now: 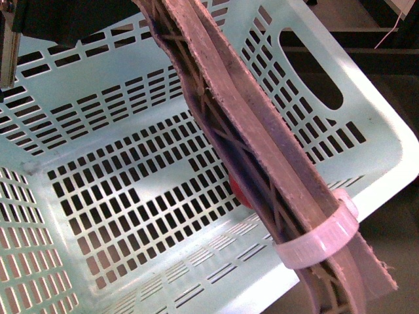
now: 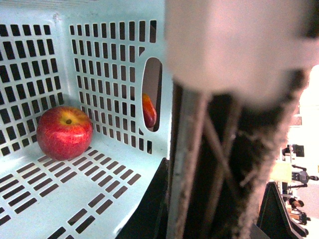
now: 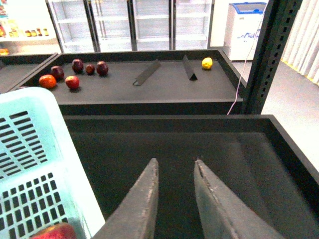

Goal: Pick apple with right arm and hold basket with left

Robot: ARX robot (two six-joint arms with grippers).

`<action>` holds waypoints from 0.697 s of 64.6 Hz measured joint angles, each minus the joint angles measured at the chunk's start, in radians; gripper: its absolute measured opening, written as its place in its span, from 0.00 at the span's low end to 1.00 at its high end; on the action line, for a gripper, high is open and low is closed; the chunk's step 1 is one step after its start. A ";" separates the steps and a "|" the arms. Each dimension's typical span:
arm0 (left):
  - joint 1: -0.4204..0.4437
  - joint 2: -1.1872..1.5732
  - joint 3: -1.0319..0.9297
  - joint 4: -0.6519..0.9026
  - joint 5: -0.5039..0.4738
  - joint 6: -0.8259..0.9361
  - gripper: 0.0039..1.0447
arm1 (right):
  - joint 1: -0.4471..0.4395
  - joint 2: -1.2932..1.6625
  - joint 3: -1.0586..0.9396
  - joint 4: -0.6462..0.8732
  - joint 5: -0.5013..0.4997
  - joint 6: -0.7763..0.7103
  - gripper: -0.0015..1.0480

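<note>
The pale turquoise basket [image 1: 98,131] fills the front view. My left gripper [image 2: 168,199] is shut on its side wall, and one ribbed brownish finger [image 1: 262,150] with a white zip tie crosses the basket diagonally. The deep red apple [image 2: 65,132] rests on the slotted floor in a corner of the basket [image 2: 99,59]. In the front view only a red sliver of the apple [image 1: 238,190] shows behind the finger. My right gripper [image 3: 176,162] is open and holds nothing. It hovers over a dark tray beside the basket [image 3: 30,149], whose inside shows the apple [image 3: 52,232].
An oblong orange-red fruit [image 2: 148,110] shows through the basket's oval handle, outside the wall. Beyond the dark tray [image 3: 199,139] a shelf holds an orange fruit [image 3: 47,80], red and dark purple fruits [image 3: 77,64], a yellow one [image 3: 207,62] and two dividers. A metal post [image 3: 271,50] stands at the right.
</note>
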 joint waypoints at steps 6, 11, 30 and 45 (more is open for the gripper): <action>0.000 0.000 0.000 0.000 -0.001 0.000 0.06 | -0.021 -0.039 -0.027 -0.012 -0.019 -0.006 0.02; 0.000 0.000 0.000 0.000 0.003 0.000 0.06 | -0.056 -0.069 -0.046 -0.027 -0.076 -0.005 0.02; 0.000 0.000 0.000 0.000 0.006 0.000 0.06 | -0.133 -0.183 -0.097 -0.086 -0.128 -0.006 0.02; 0.000 0.000 0.000 0.000 0.006 0.000 0.06 | -0.134 -0.261 -0.122 -0.139 -0.128 -0.006 0.02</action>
